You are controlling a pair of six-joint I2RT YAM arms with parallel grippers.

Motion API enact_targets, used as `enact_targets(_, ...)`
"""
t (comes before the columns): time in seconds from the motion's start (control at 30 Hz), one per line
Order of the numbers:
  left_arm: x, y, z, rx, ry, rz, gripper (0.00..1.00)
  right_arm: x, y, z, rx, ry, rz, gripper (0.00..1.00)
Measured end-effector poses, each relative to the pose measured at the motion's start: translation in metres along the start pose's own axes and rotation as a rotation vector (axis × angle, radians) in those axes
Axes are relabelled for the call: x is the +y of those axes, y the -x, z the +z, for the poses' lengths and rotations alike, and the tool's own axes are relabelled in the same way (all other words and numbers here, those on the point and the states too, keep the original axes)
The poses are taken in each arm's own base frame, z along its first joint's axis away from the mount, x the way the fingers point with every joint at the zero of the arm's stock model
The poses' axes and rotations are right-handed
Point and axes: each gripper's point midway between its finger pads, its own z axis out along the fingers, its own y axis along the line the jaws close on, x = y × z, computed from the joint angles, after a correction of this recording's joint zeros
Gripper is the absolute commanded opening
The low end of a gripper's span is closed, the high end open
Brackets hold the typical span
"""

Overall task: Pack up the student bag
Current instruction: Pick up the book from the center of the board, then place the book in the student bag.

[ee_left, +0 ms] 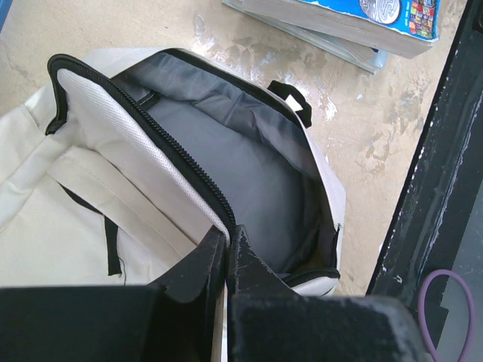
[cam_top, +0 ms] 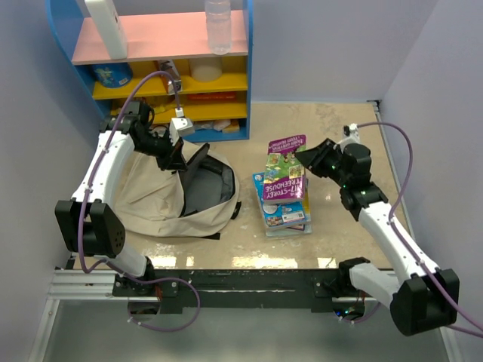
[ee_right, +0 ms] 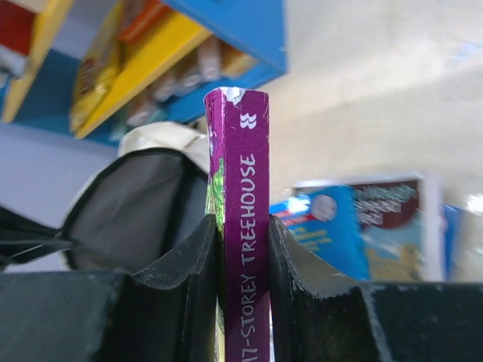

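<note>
Bag held open on the left, book gripped on the right for loading.
Left claw [ee_left: 229, 253] is pressed together on the zipper rim of the student bag [cam_top: 162, 200], lifting it so the dark mouth gapes toward mid-table. The bag lies by the left edge of the table [cam_top: 339, 253]. Right claw [ee_right: 243, 260] pinches the purple book [ee_right: 245, 158] at its spine, raised at the far end of the book stack [cam_top: 285, 207], probably so it goes in thin side first. The visible lining looks empty.

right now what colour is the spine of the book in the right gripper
Purple spine with white lettering; clearest in the right wrist view.
</note>
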Motion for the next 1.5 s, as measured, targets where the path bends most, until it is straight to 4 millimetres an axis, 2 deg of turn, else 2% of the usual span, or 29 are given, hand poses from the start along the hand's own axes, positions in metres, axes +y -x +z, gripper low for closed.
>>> enact_targets(0.07, 0.0, 0.0, 0.0, 0.0, 0.0, 0.0, 0.0, 0.017, 0.001, 0.01, 0.036, 0.063, 0.002, 0.0)
enact_targets(0.13, 0.0, 0.0, 0.0, 0.0, 0.0, 0.0, 0.0, 0.027, -0.006, 0.018, 0.077, 0.111, 0.0, 0.0)
enact_targets(0.27, -0.001, 0.001, -0.001, -0.002, 0.0, 0.003, 0.0, 0.047, -0.035, 0.028, 0.199, 0.186, -0.011, 0.0)
enact_targets(0.4, -0.004, 0.006, -0.006, -0.009, -0.004, 0.027, 0.0, 0.08, -0.064, 0.043, 0.304, 0.28, -0.035, 0.0)
enact_targets(0.57, -0.015, 0.01, -0.015, -0.013, -0.009, 0.08, 0.0, 0.119, -0.091, 0.065, 0.391, 0.389, -0.053, 0.0)
enact_targets(0.7, -0.026, 0.014, -0.025, -0.025, 0.002, 0.141, 0.0, 0.122, -0.113, 0.083, 0.448, 0.404, -0.041, 0.0)
enact_targets(0.9, -0.046, 0.024, -0.038, -0.07, 0.011, 0.237, 0.0, 0.118, -0.166, 0.109, 0.562, 0.38, -0.048, 0.0)
enact_targets(1.07, -0.061, 0.027, -0.044, -0.105, 0.007, 0.323, 0.0, 0.135, -0.222, 0.112, 0.684, 0.402, -0.078, 0.0)
enact_targets(1.13, -0.065, 0.027, -0.045, -0.113, 0.009, 0.343, 0.0, 0.143, -0.236, 0.112, 0.717, 0.418, -0.087, 0.0)
enact_targets(1.37, -0.072, 0.024, -0.042, -0.133, -0.023, 0.377, 0.0, 0.162, -0.259, 0.12, 0.772, 0.477, -0.05, 0.0)
enact_targets(1.5, -0.071, 0.022, -0.04, -0.132, -0.026, 0.393, 0.0, 0.175, -0.258, 0.139, 0.758, 0.49, -0.013, 0.0)
